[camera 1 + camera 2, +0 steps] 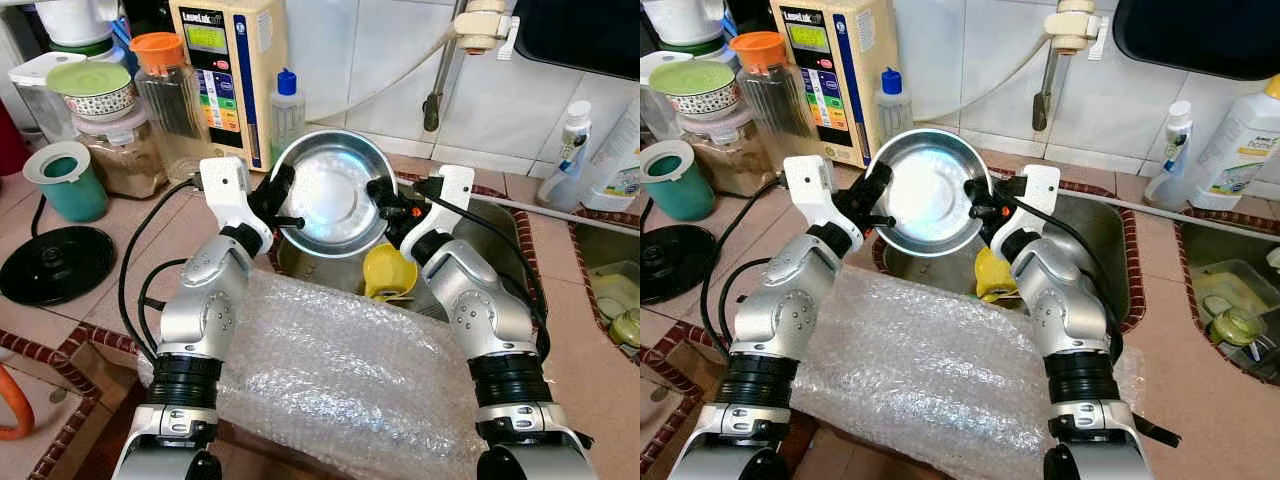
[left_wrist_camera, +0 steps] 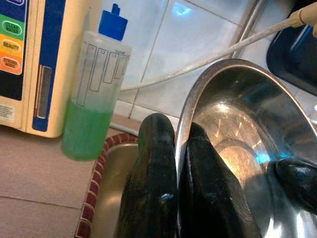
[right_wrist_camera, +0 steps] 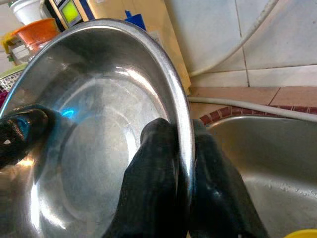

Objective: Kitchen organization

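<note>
Steel bowl (image 1: 333,195) held up over the sink (image 1: 495,235), tilted so its open face looks back at the head camera, rim roughly vertical. Left gripper (image 1: 283,200) is clamped on the bowl's left rim, one finger inside, one behind (left wrist view shows the rim running between the two black fingers (image 2: 151,188)). Right gripper (image 1: 385,200) is pinched on the opposite right rim in the same way, fingers (image 3: 156,163) straddling the edge. So the bowl spans straight between the two grippers, each equally near; neither has spare opening.

Below it in the sink sits a yellow cup (image 1: 388,272), and bubble wrap (image 1: 340,370) covers the near counter edge. Soap bottle (image 1: 287,110) and water ionizer (image 1: 225,70) stand behind on the left. Likely next: the left gripper lets go of the rim while the right keeps holding the bowl.
</note>
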You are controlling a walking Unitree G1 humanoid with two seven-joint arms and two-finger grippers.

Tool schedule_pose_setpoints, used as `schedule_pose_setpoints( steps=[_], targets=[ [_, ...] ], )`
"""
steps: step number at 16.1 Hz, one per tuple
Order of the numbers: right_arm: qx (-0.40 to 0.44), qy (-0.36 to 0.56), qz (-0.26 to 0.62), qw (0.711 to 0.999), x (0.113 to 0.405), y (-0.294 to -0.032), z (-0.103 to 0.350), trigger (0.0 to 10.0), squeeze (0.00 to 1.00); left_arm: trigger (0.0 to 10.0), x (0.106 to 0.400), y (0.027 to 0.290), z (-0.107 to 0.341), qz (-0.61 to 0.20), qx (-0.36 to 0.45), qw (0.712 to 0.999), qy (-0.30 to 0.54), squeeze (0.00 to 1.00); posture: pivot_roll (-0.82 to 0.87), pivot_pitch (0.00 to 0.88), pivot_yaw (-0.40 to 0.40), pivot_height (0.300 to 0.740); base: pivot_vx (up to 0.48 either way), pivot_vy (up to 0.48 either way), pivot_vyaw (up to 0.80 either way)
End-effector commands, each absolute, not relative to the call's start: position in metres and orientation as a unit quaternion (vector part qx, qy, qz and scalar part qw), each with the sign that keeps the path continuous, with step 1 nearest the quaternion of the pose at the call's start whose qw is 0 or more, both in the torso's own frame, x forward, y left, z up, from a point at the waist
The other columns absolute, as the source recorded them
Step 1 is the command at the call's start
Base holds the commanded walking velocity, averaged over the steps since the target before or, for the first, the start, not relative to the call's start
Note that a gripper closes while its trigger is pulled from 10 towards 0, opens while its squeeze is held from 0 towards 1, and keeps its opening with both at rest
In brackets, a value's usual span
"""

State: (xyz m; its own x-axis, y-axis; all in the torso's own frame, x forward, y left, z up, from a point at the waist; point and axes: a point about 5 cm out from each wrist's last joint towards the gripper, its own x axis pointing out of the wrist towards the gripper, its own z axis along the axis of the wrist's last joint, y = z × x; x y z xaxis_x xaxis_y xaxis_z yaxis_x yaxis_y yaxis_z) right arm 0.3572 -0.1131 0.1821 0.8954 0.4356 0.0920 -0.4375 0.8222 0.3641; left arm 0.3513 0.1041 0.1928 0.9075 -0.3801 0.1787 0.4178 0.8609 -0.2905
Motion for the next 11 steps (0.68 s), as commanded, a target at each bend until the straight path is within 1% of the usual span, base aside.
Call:
schedule_pose_setpoints(
  steps=[1, 2, 3, 4, 6, 8, 10, 11],
  targets=[
    [0.19, 0.034, 0.201, 0.96, 0.359, -0.12, 0.171, 0.0, 0.0, 0.0, 0.352, 0.099, 0.211, -0.229, -0.15, 0.957, -0.096, 0.0, 0.05, 0.0, 0.023, 0.74, 0.0, 0.0, 0.0],
    [0.189, 0.031, 0.199, 0.961, 0.359, -0.12, 0.172, 0.0, 0.0, 0.0, 0.353, 0.101, 0.211, -0.228, -0.143, 0.959, -0.093, 0.0, 0.06, 0.0, 0.022, 0.74, 0.0, 0.0, 0.0],
    [0.188, 0.03, 0.199, 0.961, 0.359, -0.12, 0.172, 0.0, 0.0, 0.0, 0.354, 0.102, 0.211, -0.228, -0.139, 0.959, -0.091, 1.0, 0.06, 0.0, 0.022, 0.74, 0.0, 0.0, 0.0],
    [0.187, 0.029, 0.195, 0.962, 0.359, -0.12, 0.172, 0.0, 0.0, 10.0, 0.354, 0.103, 0.21, -0.228, -0.135, 0.96, -0.088, 1.0, 0.06, 0.0, 0.023, 0.74, 0.0, 0.0, 0.0],
    [0.181, 0.016, 0.181, 0.967, 0.36, -0.121, 0.173, 0.0, 0.0, 10.0, 0.352, 0.101, 0.208, -0.247, -0.13, 0.957, -0.079, 1.0, 0.06, 0.0, 0.025, 0.74, 0.0, 0.0, 0.0],
    [0.179, 0.009, 0.167, 0.97, 0.361, -0.123, 0.174, 0.0, 0.0, 10.0, 0.352, 0.1, 0.207, -0.248, -0.125, 0.957, -0.078, 1.0, 0.06, 0.0, 0.025, 0.74, 0.0, 0.0, 0.0],
    [0.177, 0.001, 0.151, 0.973, 0.362, -0.127, 0.175, 0.0, 0.0, 10.0, 0.351, 0.098, 0.205, -0.255, -0.121, 0.957, -0.071, 1.0, 0.06, 0.0, 0.025, 0.74, 0.0, 0.0, 0.0],
    [0.164, -0.011, 0.129, 0.978, 0.364, -0.133, 0.178, 0.0, 0.0, 10.0, 0.349, 0.095, 0.202, -0.273, -0.114, 0.953, -0.057, 1.0, 0.06, 0.0, 0.026, 0.74, 0.0, 0.0, 0.0]
  ],
)
